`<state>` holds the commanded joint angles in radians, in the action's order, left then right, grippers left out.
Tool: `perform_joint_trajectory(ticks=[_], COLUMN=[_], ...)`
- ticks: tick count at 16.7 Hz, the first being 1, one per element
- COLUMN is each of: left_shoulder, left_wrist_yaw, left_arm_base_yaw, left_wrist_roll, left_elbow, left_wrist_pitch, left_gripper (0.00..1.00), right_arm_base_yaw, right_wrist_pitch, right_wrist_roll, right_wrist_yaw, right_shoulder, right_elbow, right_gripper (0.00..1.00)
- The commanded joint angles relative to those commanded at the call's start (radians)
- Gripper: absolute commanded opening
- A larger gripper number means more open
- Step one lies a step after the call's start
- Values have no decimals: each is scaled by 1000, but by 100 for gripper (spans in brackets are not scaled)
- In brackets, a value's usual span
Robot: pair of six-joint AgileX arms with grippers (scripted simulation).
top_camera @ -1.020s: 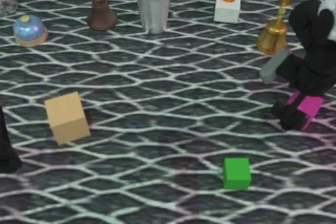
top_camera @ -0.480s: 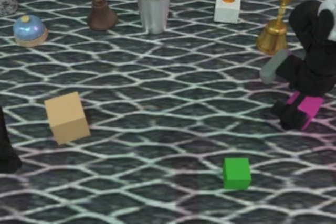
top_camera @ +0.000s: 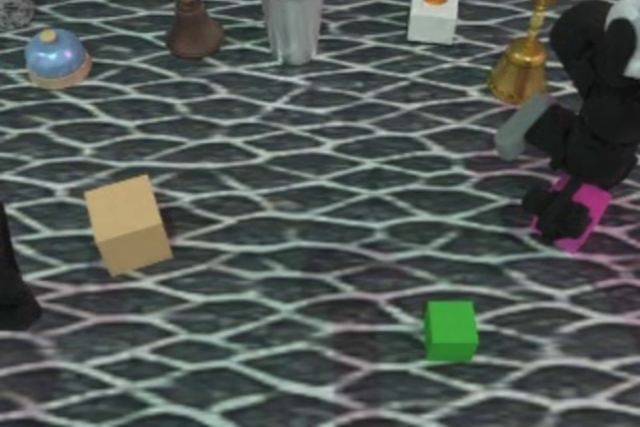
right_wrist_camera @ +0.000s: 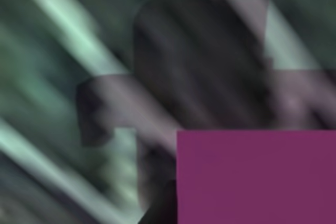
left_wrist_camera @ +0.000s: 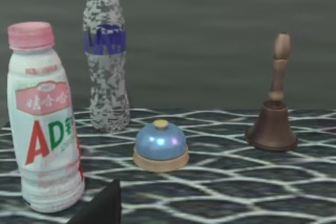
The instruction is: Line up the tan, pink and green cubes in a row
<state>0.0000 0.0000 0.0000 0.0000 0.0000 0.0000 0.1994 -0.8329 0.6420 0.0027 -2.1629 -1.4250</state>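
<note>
Gripping the pink cube near the surface's right edge, the right pincer is closed around it, open room leftward.

Cubes of task: three. One tan cube, one pink cube partly hidden under right claw, one green cube.
White block with orange dot: one.
Hand bells: two, brown wooden bell and gold bell.
Blue call bell: one.
Metal cup: one.
Bottles: two in left wrist view, white bottle with pink cap and grey patterned bottle; in top view only one corner fragment shows, probably latter.
Arms: two.
</note>
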Motion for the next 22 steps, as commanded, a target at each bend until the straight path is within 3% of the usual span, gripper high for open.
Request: perform_joint_trajectory(ticks=[9, 17, 22], left_shoulder=[0, 0, 0], left_wrist_yaw=[0, 0, 0], left_arm_base_yaw=[0, 0, 0], left_wrist_roll=[0, 0, 0], left_elbow=[0, 0, 0], left_wrist_pitch=[0, 0, 0], left_gripper=[100, 100, 100], right_arm_base_yaw=[2, 11, 6], right_wrist_pitch=[-20, -249, -259], right_wrist_roll=[-10, -6, -8], right_wrist_yaw=[-11, -11, -12], right_shoulder=[27, 110, 114], right_elbow=[-7, -149, -155], right_gripper=[0, 0, 0])
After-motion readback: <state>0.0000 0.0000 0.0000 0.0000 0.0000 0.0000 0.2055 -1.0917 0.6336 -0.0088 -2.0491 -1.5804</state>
